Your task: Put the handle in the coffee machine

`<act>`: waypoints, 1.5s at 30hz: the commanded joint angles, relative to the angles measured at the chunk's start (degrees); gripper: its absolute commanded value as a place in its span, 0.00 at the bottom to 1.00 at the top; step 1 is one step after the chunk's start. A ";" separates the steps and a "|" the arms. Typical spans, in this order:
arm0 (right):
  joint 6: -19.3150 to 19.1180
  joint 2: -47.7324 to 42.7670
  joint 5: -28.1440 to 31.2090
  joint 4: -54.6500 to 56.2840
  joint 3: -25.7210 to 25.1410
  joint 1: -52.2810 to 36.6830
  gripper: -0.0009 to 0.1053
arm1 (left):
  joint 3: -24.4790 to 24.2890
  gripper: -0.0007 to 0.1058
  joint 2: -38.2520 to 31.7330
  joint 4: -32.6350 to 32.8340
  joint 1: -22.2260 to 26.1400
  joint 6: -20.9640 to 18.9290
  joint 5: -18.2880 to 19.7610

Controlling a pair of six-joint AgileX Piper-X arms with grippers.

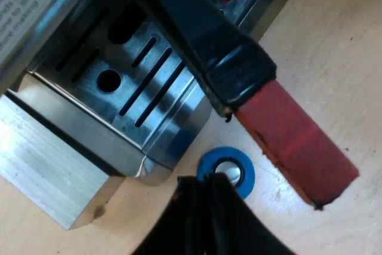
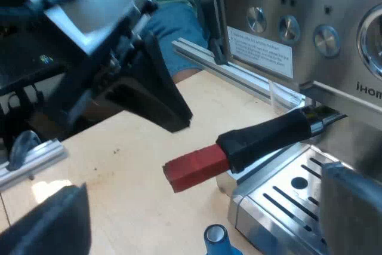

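While peering down from the left wrist, got the dark handle (image 1: 209, 46) sticking out of the espresso machine (image 1: 59, 4) at its front. Crosses above the slotted drip tray (image 1: 137, 94), red end (image 1: 295, 144) hanging out past the tray over the worktop (image 1: 334, 46). Blue tamper (image 1: 227, 171) standing on the worktop just beside the tray's corner. Left tool (image 1: 206, 178) hovering over the tamper, fingers pressed together, pinching nothing. Aluminium block (image 1: 48, 165) butted against the tray's side.

Over to the right wrist: handle (image 2: 271, 132) angled out from under the machine's front, metal end tucked up there, red end (image 2: 194, 171) free in the air above the worktop. Right tool (image 2: 203, 183) spread wide, empty, near the tray and apart from the handle. Left tool (image 2: 152, 103) up above the red end, not touching it. Tamper's blue top (image 2: 216, 237) peeking out by the tray's corner. Round knobs (image 2: 289, 28) and a printed label (image 2: 259, 52) on the machine's face. Someone's blue-clad leg (image 2: 179, 28) beyond the worktop.
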 commanded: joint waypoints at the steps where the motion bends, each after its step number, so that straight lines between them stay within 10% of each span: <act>1: 0.15 -0.57 -0.66 -0.85 -0.67 0.09 0.77 | 0.06 0.01 1.43 -0.42 0.12 0.94 -2.53; 20: 0.15 -0.57 -0.66 3.98 -0.67 0.09 0.77 | 0.06 0.01 8.30 -0.50 -0.41 1.67 -0.99; 41: 0.15 -0.57 -0.66 6.17 -0.67 0.09 0.77 | 0.06 0.01 8.27 -6.27 -18.99 4.96 0.75; 45: 0.15 -0.57 -0.66 6.17 -0.67 0.09 0.77 | 0.06 0.01 8.27 -8.16 -19.05 4.96 7.12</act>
